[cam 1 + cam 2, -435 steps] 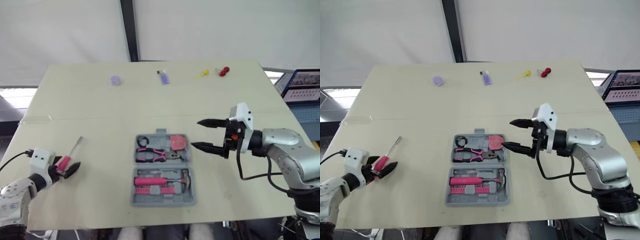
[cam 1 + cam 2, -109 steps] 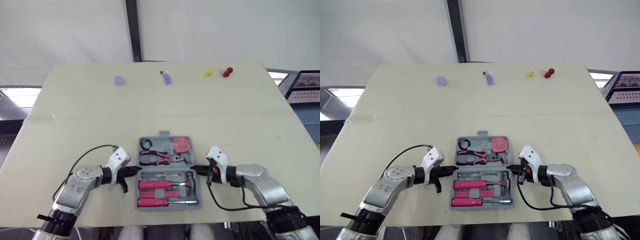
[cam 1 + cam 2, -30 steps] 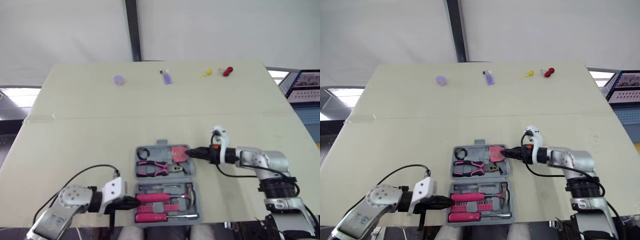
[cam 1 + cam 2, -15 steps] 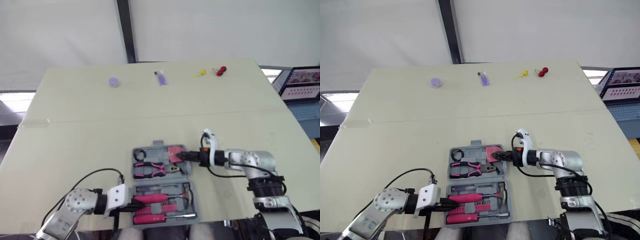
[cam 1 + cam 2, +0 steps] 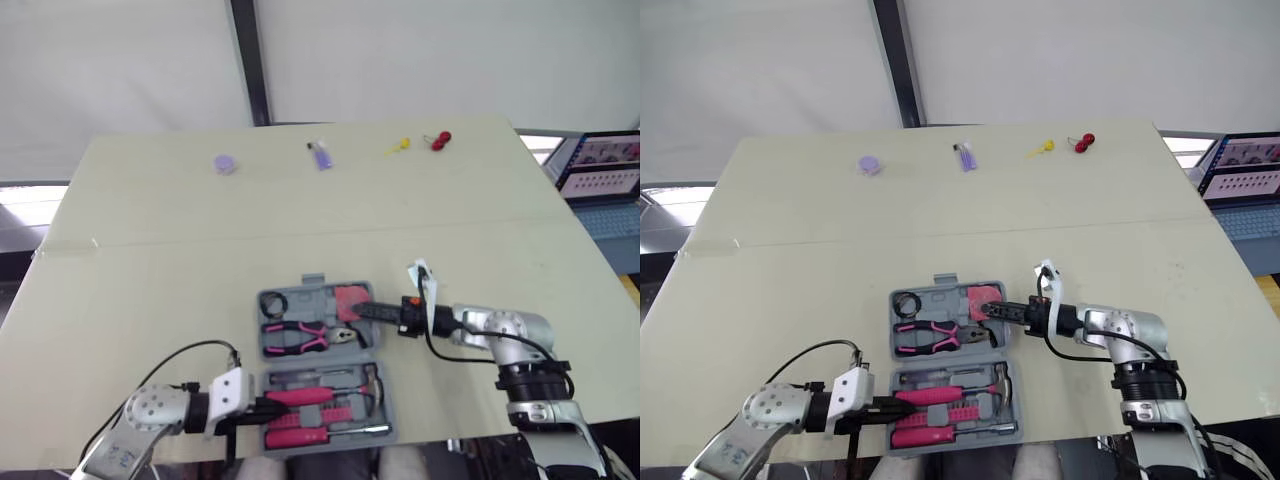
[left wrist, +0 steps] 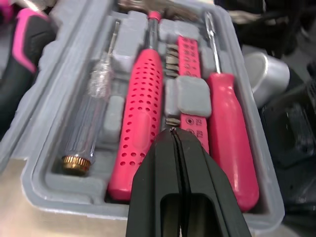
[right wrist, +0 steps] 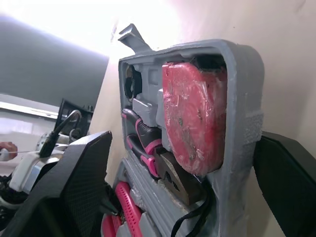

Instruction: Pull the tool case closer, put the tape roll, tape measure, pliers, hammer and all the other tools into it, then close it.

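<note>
Open tabletop runs from 9 through 3 o'clock; the open tool case sits at 6 o'clock, its near half almost at the front edge. The right gripper, fingers spread, straddles its 3 o'clock wall; the left gripper, pinched closed, reaches in from 9 o'clock.

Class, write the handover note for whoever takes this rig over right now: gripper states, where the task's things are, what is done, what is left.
Left gripper: shut, empty, over the near half of the tool case.
Right gripper: open, straddling the far half's right wall beside the tape measure.
The case lies open at the near edge of the table: tape roll, pliers and tape measure in the far half, hammer and screwdrivers in the near half.
Done: case pulled close, tools packed.
Left: close the case.
</note>
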Controlling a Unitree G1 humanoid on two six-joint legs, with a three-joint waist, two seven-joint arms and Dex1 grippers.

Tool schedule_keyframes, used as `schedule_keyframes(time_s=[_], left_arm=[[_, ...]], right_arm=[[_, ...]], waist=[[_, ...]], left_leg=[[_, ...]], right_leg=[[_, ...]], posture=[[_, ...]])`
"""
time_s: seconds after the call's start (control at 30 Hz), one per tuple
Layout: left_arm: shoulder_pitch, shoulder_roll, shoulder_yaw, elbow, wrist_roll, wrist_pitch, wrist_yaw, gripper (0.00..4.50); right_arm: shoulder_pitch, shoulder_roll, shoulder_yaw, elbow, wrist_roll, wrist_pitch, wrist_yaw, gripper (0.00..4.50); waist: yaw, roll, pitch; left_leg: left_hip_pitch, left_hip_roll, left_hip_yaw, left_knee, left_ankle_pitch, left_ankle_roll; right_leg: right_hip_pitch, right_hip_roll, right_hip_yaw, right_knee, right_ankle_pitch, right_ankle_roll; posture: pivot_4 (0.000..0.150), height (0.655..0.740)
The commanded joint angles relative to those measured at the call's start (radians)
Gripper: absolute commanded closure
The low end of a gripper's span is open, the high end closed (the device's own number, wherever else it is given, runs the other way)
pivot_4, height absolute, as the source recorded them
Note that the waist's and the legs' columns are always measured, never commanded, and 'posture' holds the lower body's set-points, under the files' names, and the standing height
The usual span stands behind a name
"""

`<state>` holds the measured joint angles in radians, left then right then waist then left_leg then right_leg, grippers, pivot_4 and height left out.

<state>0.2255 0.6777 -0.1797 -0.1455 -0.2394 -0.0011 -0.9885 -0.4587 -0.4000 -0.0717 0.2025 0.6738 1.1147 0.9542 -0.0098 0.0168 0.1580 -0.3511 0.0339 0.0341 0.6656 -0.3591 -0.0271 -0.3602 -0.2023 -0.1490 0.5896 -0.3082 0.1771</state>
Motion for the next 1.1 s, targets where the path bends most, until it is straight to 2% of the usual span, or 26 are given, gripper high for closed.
schedule_keyframes(time_s=[0.03, 0.53, 0.9, 1.1], left_arm=[[0.055, -0.001, 0.065, 0.0, -0.045, 0.074, 0.037, 4.5], [0.101, -0.058, 0.109, -0.115, -0.125, 0.198, 0.092, 4.5], [0.153, -0.149, 0.189, -0.218, -0.21, 0.287, 0.194, 4.5], [0.172, -0.147, 0.244, -0.267, -0.266, 0.351, 0.212, 4.5]], right_arm=[[-0.015, -0.026, -0.014, -0.036, 0.055, -0.01, 0.074, 0.03], [-0.017, -0.137, 0.047, -0.193, 0.117, 0.023, 0.186, 0.03], [-0.003, -0.214, 0.087, -0.276, 0.141, 0.022, 0.233, 0.03], [-0.001, -0.25, 0.105, -0.308, 0.158, 0.021, 0.265, 0.03]], waist=[[0.0, 0.0, 0.0], [0.006, 0.0, 0.001], [0.009, -0.001, 0.001], [0.009, -0.003, 0.002]], left_leg=[[0.0, 0.0, 0.0, 0.0, 0.0, 0.0], [-0.001, 0.0, 0.0, 0.0, 0.0, 0.0], [-0.001, 0.0, 0.0, 0.001, 0.0, 0.0], [-0.001, 0.0, 0.0, 0.001, 0.0, 0.0]], right_leg=[[0.0, 0.0, 0.0, 0.0, 0.0, 0.0], [0.0, 0.0, 0.0, -0.001, 0.0, 0.0], [0.0, 0.0, 0.0, -0.001, 0.0, 0.0], [0.0, 0.0, 0.0, -0.002, 0.0, 0.0]], posture=[[0.15, 0.74], [0.15, 0.74], [0.15, 0.74], [0.15, 0.74]])
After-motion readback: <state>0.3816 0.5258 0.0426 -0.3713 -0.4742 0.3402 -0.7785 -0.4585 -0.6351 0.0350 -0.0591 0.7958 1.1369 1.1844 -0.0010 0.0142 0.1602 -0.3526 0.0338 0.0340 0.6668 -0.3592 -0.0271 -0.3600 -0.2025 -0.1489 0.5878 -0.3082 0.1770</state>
